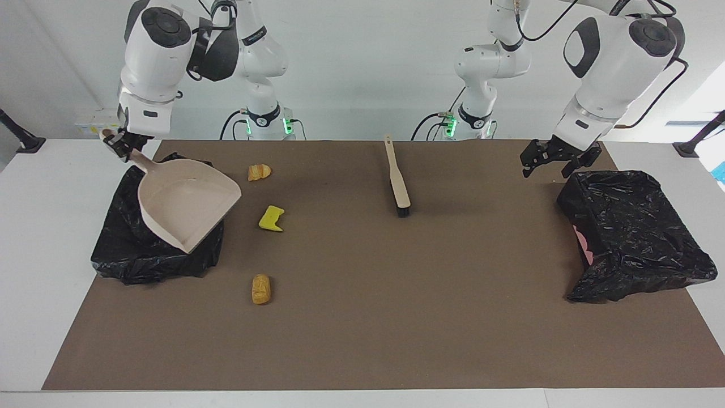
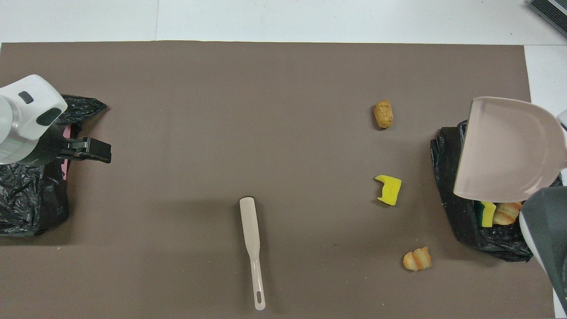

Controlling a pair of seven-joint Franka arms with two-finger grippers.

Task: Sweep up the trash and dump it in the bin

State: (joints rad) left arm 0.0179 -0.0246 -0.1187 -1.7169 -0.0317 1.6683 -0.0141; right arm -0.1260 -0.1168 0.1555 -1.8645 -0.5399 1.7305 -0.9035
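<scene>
You have a white table point(image 1: 34, 238) with a big brown mat point(image 1: 396, 317) on it. On the mat lie a brush point(image 1: 397, 181) near the robots' edge, a croissant point(image 1: 259, 171), a yellow sponge point(image 1: 272, 219) and a bread roll point(image 1: 261, 289). A black bin point(image 1: 147, 258) sits at the right arm's end. Another black bin point(image 1: 634, 232) sits at the left arm's end.
</scene>
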